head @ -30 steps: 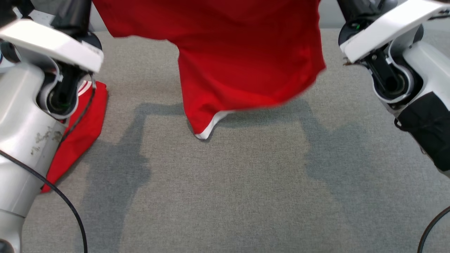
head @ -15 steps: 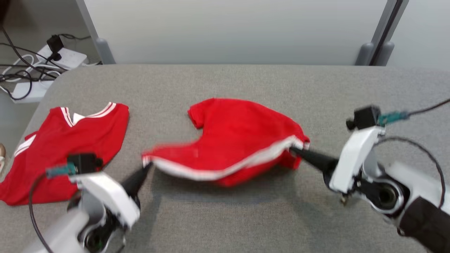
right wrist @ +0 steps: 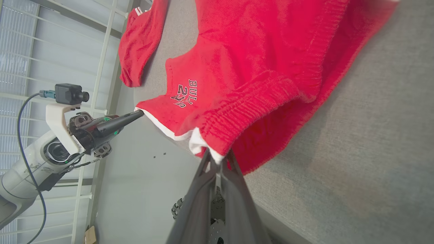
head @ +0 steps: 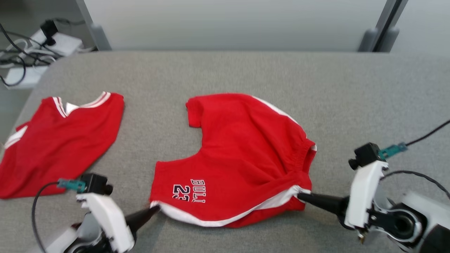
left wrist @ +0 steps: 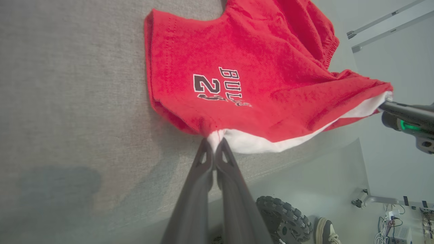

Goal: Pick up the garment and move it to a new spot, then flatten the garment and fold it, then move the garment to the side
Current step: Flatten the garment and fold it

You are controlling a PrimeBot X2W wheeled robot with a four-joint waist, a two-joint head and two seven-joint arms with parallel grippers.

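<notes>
Swung down from hanging in the air a second ago and now spread across the middle of the tabletop: shorts, red, with a white stripe along the near edge and the print facing up. Pulled flatter than half a second ago too, when bunched and humped with the near edge raised; some allowance needed for a shift of the head camera in that comparison.

Left fingers pressed fully together on the near-left corner of the stripe, white cloth nipped at the very tips in the left wrist view. Right fingers likewise closed tight, gripping the near-right corner beside the elastic waistband. Stretched between the two grips, with a slight sag along the near edge. Possibly still lifted a little off the tabletop there; hard to tell from above.

Puckered and doubled under at the right, below the waistband, so not yet flat. Smooth toward the back. Well apart at the far left, a red jersey, untouched.

Judged from this: done with the move to a new spot, midway through flattening. Next, probably, a lift back into the air with both grips kept, then release and smoothing of the right-hand folds before any folding.
</notes>
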